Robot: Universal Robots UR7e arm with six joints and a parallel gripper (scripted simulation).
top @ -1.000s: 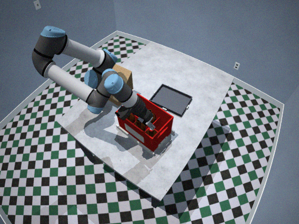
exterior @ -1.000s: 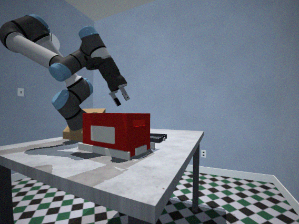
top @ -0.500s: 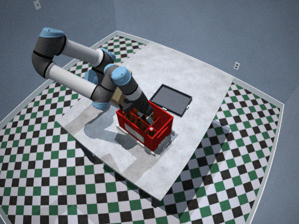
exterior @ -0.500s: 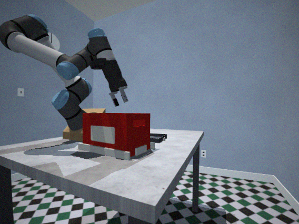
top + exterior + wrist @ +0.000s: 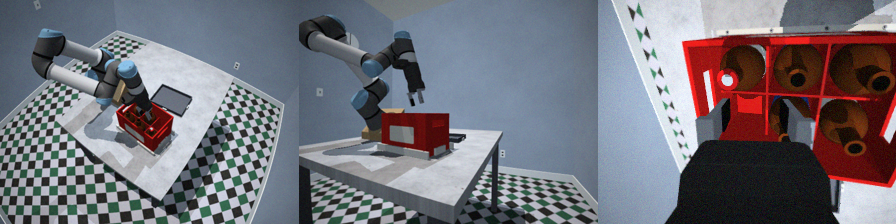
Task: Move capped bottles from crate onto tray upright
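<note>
The red crate (image 5: 146, 125) stands on the table, with brown bottles in its compartments. One bottle with a red cap (image 5: 727, 79) stands in a corner compartment and also shows in the top view (image 5: 151, 129). Three bottles have open mouths (image 5: 798, 79) (image 5: 880, 82) (image 5: 855, 147). Another bottle is partly hidden by a finger, so I cannot tell whether it is capped. My gripper (image 5: 754, 109) (image 5: 416, 100) is open and empty, hanging just above the crate, over a compartment with no bottle (image 5: 748, 112). The dark tray (image 5: 171, 100) lies beyond the crate.
A tan cardboard box (image 5: 119, 92) stands behind the crate, next to the arm's base. The crate rests on a pale base plate (image 5: 412, 152). The table edge runs close along the crate's side in the wrist view.
</note>
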